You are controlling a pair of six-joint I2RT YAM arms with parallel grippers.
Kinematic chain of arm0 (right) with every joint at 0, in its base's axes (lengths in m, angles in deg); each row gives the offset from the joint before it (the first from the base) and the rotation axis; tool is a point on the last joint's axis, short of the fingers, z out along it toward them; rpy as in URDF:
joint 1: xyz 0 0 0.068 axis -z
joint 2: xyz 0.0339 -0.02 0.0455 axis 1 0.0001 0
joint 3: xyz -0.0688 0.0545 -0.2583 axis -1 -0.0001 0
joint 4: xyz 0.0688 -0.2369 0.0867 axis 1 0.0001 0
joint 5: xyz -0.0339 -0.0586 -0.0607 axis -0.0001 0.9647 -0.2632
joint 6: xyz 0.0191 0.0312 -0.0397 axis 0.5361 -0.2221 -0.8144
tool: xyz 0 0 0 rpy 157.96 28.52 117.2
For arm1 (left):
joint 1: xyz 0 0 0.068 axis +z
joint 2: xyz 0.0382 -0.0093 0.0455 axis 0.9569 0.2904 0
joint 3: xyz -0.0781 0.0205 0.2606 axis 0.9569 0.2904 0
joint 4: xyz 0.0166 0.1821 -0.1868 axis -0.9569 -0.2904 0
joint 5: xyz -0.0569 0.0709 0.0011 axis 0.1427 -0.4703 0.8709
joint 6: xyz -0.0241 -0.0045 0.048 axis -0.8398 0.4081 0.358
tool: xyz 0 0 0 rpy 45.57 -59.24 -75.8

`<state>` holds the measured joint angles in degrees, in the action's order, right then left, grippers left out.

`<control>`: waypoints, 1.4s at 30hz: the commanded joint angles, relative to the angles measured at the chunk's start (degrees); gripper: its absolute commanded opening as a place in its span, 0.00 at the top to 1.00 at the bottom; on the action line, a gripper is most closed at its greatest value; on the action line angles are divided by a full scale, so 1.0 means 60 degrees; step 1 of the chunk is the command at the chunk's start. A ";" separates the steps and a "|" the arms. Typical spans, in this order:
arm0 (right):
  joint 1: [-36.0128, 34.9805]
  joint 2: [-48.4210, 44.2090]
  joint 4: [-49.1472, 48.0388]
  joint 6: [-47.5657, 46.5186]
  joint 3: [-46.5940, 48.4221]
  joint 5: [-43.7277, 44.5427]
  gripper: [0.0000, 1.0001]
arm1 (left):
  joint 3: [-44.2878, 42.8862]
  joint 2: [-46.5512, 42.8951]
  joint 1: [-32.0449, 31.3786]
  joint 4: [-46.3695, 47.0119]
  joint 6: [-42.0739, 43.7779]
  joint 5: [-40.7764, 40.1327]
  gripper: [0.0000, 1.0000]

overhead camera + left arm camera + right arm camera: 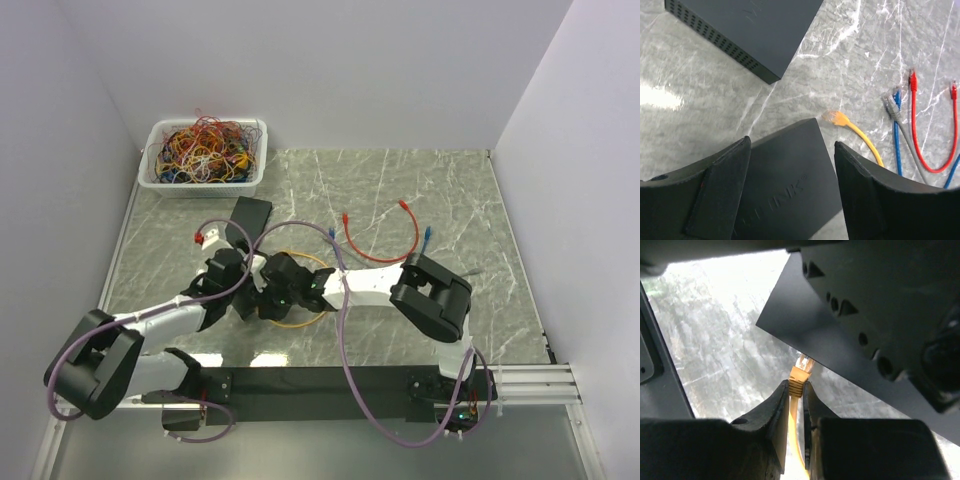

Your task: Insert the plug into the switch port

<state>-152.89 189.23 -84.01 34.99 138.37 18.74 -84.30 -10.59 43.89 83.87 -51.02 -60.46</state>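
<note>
Right wrist: right fingers (771, 415) clamped on yellow cable (794, 426) just behind plug (801, 371) at frame centre, plug tip close to switch (840, 340) edge. Left wrist: left fingers (715, 190) open across switch at bottom, plug beside its top corner.

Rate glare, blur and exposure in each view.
Top external: evenly lit, glare strip on the table near the arm bases. Left wrist: bright patch at left, fingers soft. Right wrist: table blown out up top, switch dark, yellow plug sharp.

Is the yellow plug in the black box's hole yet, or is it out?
Out. The yellow plug shows bare beside a corner of the switch, held by the right gripper.
</note>
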 commanded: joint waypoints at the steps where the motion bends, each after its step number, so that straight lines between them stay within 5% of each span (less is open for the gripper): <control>1: 0.0228 -0.0493 -0.2777 -0.0542 0.0029 0.1926 0.92 | 0.0271 -0.0126 -0.0753 -0.2858 -0.0996 0.1786 0.24; 8: 0.0243 -0.0420 -0.2294 -0.0045 -0.0309 0.2572 0.58 | 0.0285 -0.0829 -0.0753 -0.3356 -0.1158 0.1302 0.19; 20: 0.0228 -0.1400 -0.2382 0.1244 -0.1378 0.2424 0.36 | -0.0241 -0.1546 -0.0738 -0.4351 -0.1012 0.0716 0.05; 21: 0.0243 -0.1474 -0.2280 0.1289 -0.1408 0.2527 0.21 | -0.0315 -0.1635 -0.0738 -0.4498 -0.0939 0.0628 0.02; 23: 0.0301 -0.1664 -0.2147 0.1420 -0.1408 0.2717 0.09 | -0.0549 -0.1912 -0.0709 -0.4718 -0.0851 0.0438 0.01; 34: 0.0857 -0.2646 -0.2396 0.2431 -0.2316 0.3187 0.04 | -0.1296 -0.3099 0.0374 -0.6022 -0.0294 0.0261 0.01; 42: 0.2146 -0.1916 -0.1928 0.3076 -0.1264 0.2308 0.04 | -0.1063 -0.3862 0.1605 -0.6345 -0.0103 0.0700 0.01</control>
<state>-142.15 176.03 -94.94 51.14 126.17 33.87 -89.92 -32.49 52.37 47.28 -53.12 -58.05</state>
